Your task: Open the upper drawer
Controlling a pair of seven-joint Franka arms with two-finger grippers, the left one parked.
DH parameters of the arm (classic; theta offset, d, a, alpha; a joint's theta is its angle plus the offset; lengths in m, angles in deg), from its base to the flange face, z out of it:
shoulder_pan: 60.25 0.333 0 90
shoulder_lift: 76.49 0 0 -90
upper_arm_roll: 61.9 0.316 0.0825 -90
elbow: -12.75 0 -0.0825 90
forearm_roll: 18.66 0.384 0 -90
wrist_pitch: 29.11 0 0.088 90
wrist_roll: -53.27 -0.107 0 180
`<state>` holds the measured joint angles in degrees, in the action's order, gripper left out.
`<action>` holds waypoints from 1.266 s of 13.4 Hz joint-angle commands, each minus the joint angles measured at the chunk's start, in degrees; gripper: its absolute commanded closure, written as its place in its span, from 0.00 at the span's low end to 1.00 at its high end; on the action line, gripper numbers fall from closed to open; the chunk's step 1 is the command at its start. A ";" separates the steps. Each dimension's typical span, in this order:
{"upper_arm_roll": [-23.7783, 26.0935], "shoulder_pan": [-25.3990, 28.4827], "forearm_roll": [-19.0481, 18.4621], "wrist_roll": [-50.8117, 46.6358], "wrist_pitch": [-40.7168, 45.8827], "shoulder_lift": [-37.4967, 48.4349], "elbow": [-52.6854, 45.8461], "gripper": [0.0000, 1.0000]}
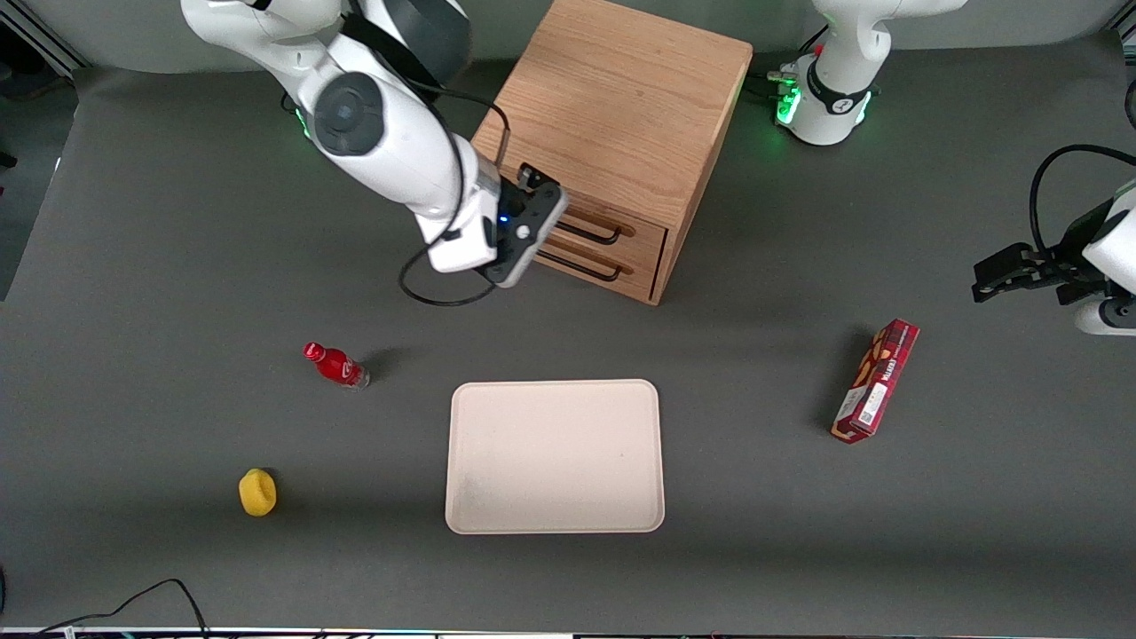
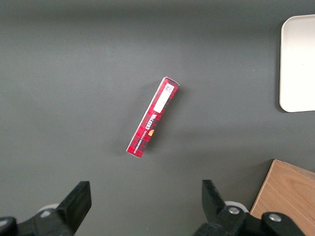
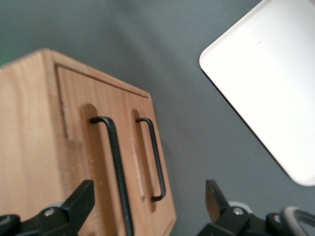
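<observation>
The light oak cabinet (image 1: 621, 98) stands at the back of the table with two drawers facing the front camera. The upper drawer (image 1: 641, 232) has a thin black bar handle (image 1: 593, 233); the lower drawer (image 1: 632, 271) sits under it with its own handle (image 1: 581, 265). My right gripper (image 1: 543, 222) is open and empty, right in front of the drawer fronts at the working arm's end of the handles. In the right wrist view the upper handle (image 3: 115, 167) and the lower handle (image 3: 155, 157) lie between my spread fingers (image 3: 81, 202), with the gripper (image 3: 147, 204) touching neither.
A cream tray (image 1: 555, 457) lies on the grey table nearer the front camera than the cabinet; it also shows in the right wrist view (image 3: 268, 93). A red bottle (image 1: 337, 365) and a yellow object (image 1: 257, 493) lie toward the working arm's end. A red box (image 1: 876, 382) lies toward the parked arm's end.
</observation>
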<state>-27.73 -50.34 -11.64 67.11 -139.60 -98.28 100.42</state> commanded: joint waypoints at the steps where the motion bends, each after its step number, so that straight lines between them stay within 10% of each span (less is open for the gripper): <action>1: 0.19 2.65 -3.41 3.20 -0.60 -3.78 -1.63 0.00; 17: 0.19 4.07 -8.41 8.56 -1.04 -6.95 0.92 0.00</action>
<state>-27.62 -46.30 -17.35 74.46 -140.39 -104.61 101.88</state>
